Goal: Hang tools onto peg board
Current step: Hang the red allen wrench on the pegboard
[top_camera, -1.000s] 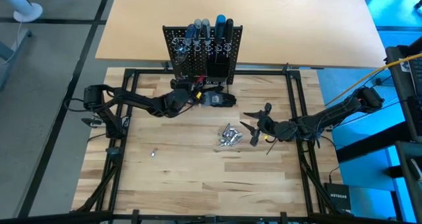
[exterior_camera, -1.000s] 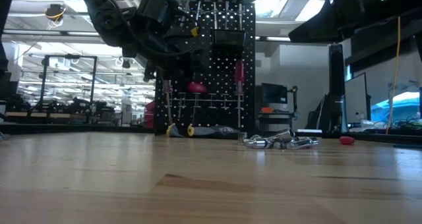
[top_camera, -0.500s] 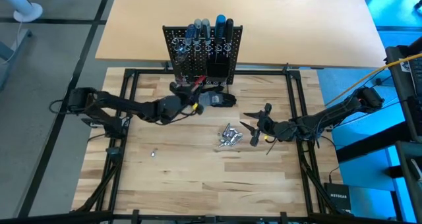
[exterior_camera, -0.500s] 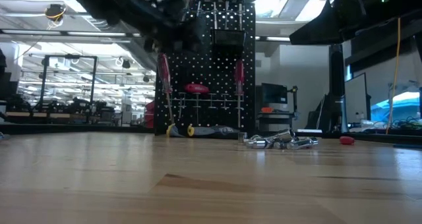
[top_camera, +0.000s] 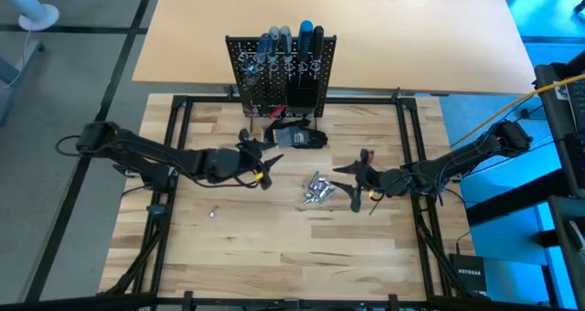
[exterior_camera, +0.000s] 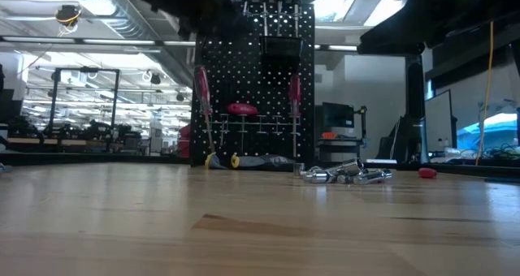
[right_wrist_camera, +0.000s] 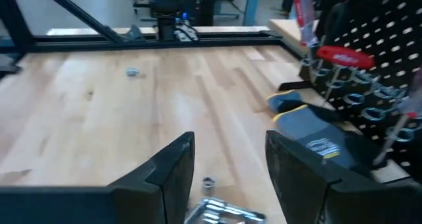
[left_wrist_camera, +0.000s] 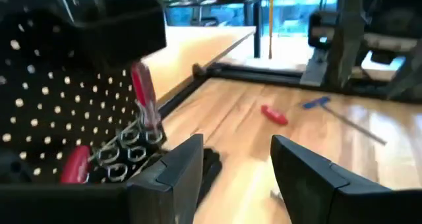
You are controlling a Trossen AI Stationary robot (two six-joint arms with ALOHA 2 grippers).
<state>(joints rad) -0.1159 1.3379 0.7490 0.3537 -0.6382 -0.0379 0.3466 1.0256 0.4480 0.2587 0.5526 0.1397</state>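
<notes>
The black peg board [top_camera: 281, 73] stands upright at the table's far side, with dark and blue handles along its top. Three red-handled screwdrivers [exterior_camera: 201, 93] [exterior_camera: 294, 92] [exterior_camera: 241, 109] sit in its pale rings. A heap of shiny silver pieces [top_camera: 318, 190] lies mid-table. My left gripper [top_camera: 262, 162] hovers open and empty just near of the board; its wrist view [left_wrist_camera: 237, 151] shows the rings [left_wrist_camera: 128, 145] beside it. My right gripper [top_camera: 345, 183] hovers open, right of the heap [right_wrist_camera: 217, 212], with nothing between its fingers [right_wrist_camera: 227, 151].
A dark grey-black bundle [top_camera: 297, 137] lies at the board's foot. One small silver piece [top_camera: 212, 213] lies toward the near left. A red-handled tool [left_wrist_camera: 273, 114] and a blue-handled one [left_wrist_camera: 316, 103] lie on the table's right part. Black frame rails [top_camera: 174, 146] border the worktop.
My left gripper has drawn back from the peg board toward the table's near edge and risen to the top of the low view. A red-handled screwdriver stays hanging in the board's left ring. My right gripper has rolled slightly in place.
</notes>
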